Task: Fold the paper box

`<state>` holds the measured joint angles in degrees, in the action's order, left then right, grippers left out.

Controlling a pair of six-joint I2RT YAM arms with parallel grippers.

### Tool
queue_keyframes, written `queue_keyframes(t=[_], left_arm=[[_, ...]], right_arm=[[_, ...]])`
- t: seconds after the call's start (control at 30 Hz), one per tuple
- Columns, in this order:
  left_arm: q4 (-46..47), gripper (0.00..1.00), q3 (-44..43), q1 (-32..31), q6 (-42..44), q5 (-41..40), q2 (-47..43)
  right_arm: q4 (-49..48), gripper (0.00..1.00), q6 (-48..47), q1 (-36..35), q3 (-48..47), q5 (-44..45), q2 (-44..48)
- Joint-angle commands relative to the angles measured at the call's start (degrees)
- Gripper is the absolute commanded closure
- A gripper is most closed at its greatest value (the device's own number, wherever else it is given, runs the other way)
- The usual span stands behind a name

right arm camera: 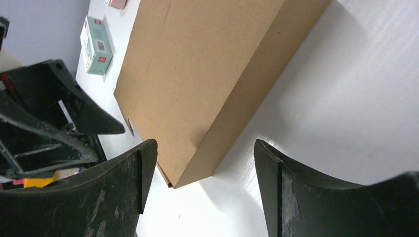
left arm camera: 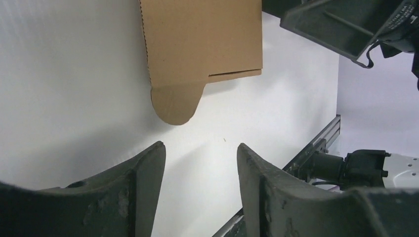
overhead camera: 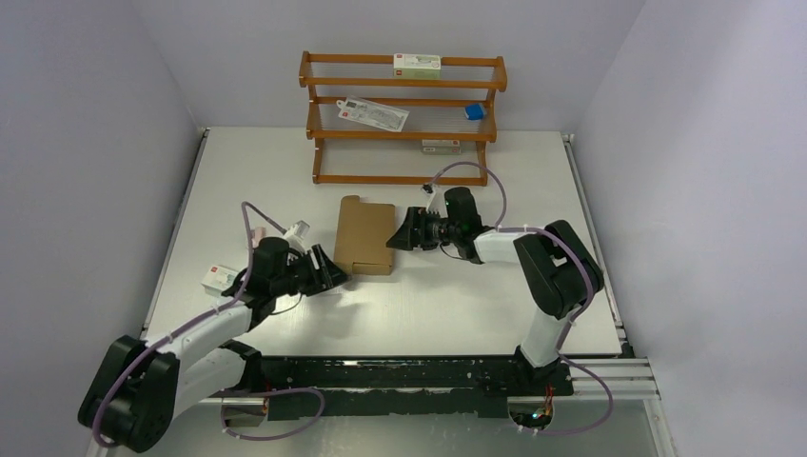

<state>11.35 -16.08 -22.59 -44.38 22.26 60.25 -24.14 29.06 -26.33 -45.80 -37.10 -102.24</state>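
Now the paper box (overhead camera: 365, 236) lies flat near the middle of the white surface (overhead camera: 438, 305), a rounded tab (left arm camera: 175, 106) sticking out from one end. Just off its near left corner the left jaws sit released and empty. The right jaws, likewise spread and empty, sit just beside its right edge. Behind stands a wooden rack (overhead camera: 404, 86) holding small white cartons (overhead camera: 417, 63).
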Motion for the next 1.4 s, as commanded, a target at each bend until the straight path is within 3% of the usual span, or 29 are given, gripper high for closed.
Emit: queue_keyframes(t=[0.0, 0.1, 0.27, 0.5, 0.63, 1.0, 1.37], left_arm=[[-5.7, 0.37, 0.1, 0.3, 1.1, -1.9, -6.6], [-10.2, 0.31, -0.9, 0.5, 1.1, -10.9, -11.7], [-9.4, 0.26, -3.6, 1.2, 0.3, -17.5, -12.3], [-3.1, 0.27, -9.2, 2.2, -0.1, -14.2, 0.1], [-0.3, 0.27, -10.4, 2.8, -0.4, -12.4, 3.8], [-1.2, 0.27, -10.0, 4.2, -0.6, -10.6, 1.2], [0.3, 0.28, -9.2, 4.3, -2.1, -6.6, 1.7]], right_arm=[[-3.2, 0.25, 4.4, 0.4, 0.7, 4.2, 1.0], [-7.2, 0.25, 8.6, 0.4, 0.9, 4.2, -0.5], [-13.8, 0.31, 14.3, 0.5, 0.3, 3.0, -4.5], [-17.5, 0.42, 16.4, 0.5, -0.1, 1.2, -8.7], [-20.9, 0.53, 17.7, 0.9, 0.8, -1.6, -11.1], [-36.4, 0.84, 24.4, 4.3, 7.8, -10.8, -15.7], [-32.2, 0.87, 21.1, 4.4, 8.5, -11.7, -13.9]])
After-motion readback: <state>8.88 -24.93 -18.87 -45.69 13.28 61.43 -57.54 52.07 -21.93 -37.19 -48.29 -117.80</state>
